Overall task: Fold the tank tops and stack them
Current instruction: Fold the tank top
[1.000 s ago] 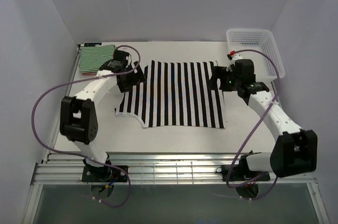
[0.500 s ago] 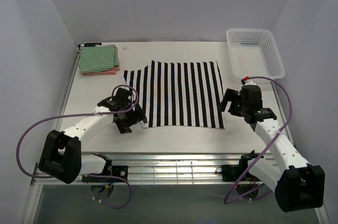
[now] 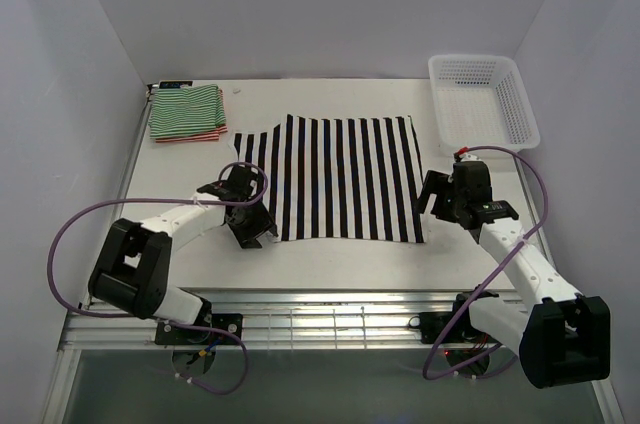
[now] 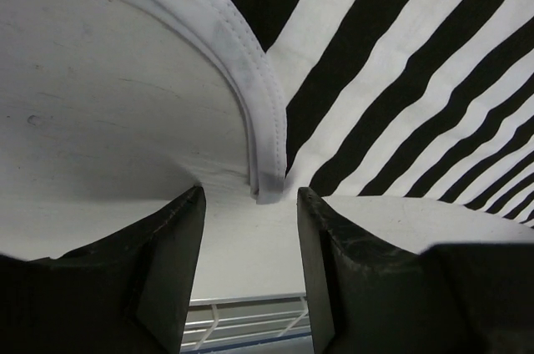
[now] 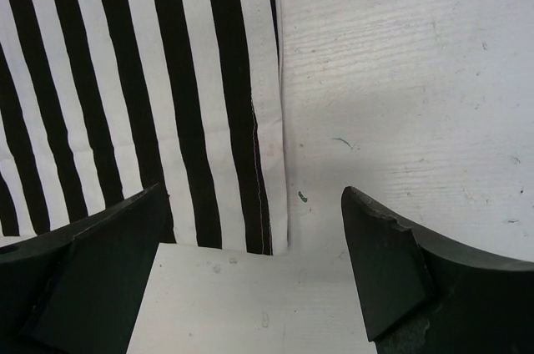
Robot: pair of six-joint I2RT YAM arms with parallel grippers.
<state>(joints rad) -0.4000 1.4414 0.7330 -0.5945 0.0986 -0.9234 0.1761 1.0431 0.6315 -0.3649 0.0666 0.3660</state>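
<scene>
Green top (image 3: 186, 104) on red top (image 3: 192, 136), folded, far-left corner. The b/w top (image 3: 340, 176) lies flat mid-counter (image 3: 330, 259). At its near-left corner sits the left end effector (image 4: 250, 233), jaws apart astride the hem tip, not pinching. At the near-right corner, the right end effector (image 5: 254, 237), jaws spread wide. Prob. fold's start: next, pinch both corners cleanly. Counter white, matte; pale walls (image 3: 330, 4); basket (image 3: 520, 94) far-right corner.

Three striped tank tops: one black-and-white top (image 3: 340, 176), one green-and-white top (image 3: 185, 109) and one red-and-white top (image 3: 186, 137). One white lattice basket (image 3: 527, 114). One worktop (image 3: 330, 256). Two robot arms: one left arm (image 3: 170, 222), one right arm (image 3: 520, 259).
</scene>
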